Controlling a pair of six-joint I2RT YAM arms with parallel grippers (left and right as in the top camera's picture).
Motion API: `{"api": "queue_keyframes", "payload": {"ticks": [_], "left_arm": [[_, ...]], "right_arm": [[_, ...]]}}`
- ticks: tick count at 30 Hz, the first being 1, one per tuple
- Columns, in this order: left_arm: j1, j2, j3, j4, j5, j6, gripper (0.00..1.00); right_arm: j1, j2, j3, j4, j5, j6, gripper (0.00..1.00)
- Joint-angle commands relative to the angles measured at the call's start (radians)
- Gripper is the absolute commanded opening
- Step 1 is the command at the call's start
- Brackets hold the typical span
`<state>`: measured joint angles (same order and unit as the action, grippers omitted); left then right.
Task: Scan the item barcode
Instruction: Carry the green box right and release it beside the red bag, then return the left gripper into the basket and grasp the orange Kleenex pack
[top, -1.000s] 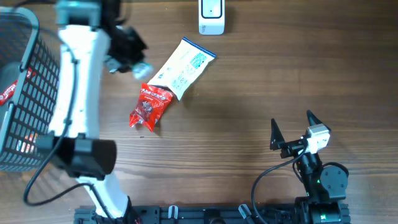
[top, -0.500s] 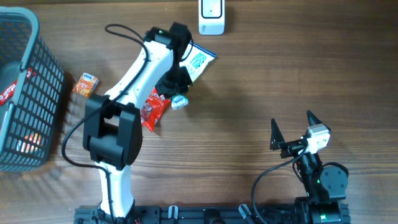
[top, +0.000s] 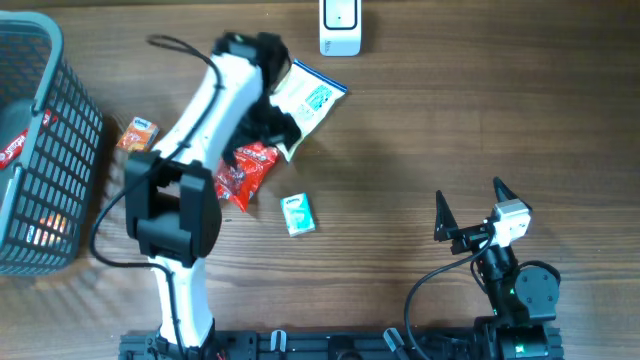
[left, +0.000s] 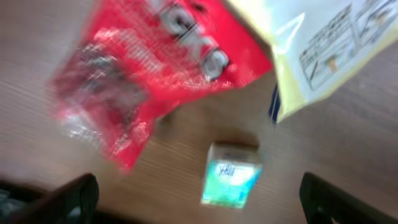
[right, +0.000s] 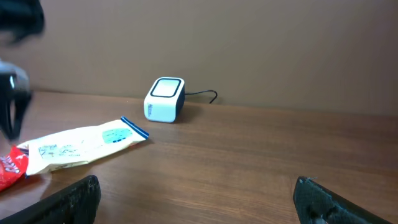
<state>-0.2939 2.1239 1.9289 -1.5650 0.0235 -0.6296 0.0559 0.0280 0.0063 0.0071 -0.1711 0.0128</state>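
Table (top: 420, 130) lies open right of the small box (top: 298, 214); the red packet (top: 243, 172) crowds its left.

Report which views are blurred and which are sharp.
Left wrist: heavily smeared, the red snack packet streaked, the small green box soft. Right wrist: the white scanner is sharp, with a dark smear at the left edge. Overhead: crisp, wood grain clear across the table.
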Motion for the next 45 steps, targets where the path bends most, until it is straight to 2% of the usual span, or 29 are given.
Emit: {"api": "queue_keyframes", "payload": {"ticks": [1,7,11,16,19,23,26,30,34,45], "left_arm": [[0.073,-0.018,0.267,-0.113,-0.018,0.024,1.00],[0.175,-0.119,0.490,-0.119,-0.024,0.066,1.00],[0.303,-0.232,0.552,-0.119,-0.096,0.065,1.00],[0.554,-0.362,0.551,-0.119,-0.157,0.064,1.00],[0.776,-0.400,0.551,-0.119,-0.143,0.016,1.00],[1.014,-0.395,0.522,-0.120,-0.004,-0.007,1.00],[1.118,-0.388,0.443,-0.119,0.055,-0.009,1.00],[1.191,-0.359,0.331,-0.097,0.055,-0.070,1.00],[1.216,-0.314,0.255,-0.052,0.055,-0.071,1.00],[1.215,-0.114,0.235,0.002,0.054,-0.071,1.00]], "right_arm": [[-0.004,0.002,-0.001,0.003,0.011,-0.012,1.00],[-0.004,0.002,-0.001,0.003,0.011,-0.012,1.00],[-0.004,0.002,-0.001,0.003,0.011,-0.012,1.00],[-0.004,0.002,-0.001,0.003,0.011,-0.012,1.00],[-0.004,0.002,-0.001,0.003,0.011,-0.012,1.00],[-0.004,0.002,-0.001,0.003,0.011,-0.012,1.00],[-0.004,0.002,-0.001,0.003,0.011,-0.012,1.00],[-0.004,0.002,-0.001,0.003,0.011,-0.012,1.00],[-0.004,0.002,-0.001,0.003,0.011,-0.012,1.00],[-0.004,0.002,-0.001,0.003,0.011,-0.012,0.99]]}}
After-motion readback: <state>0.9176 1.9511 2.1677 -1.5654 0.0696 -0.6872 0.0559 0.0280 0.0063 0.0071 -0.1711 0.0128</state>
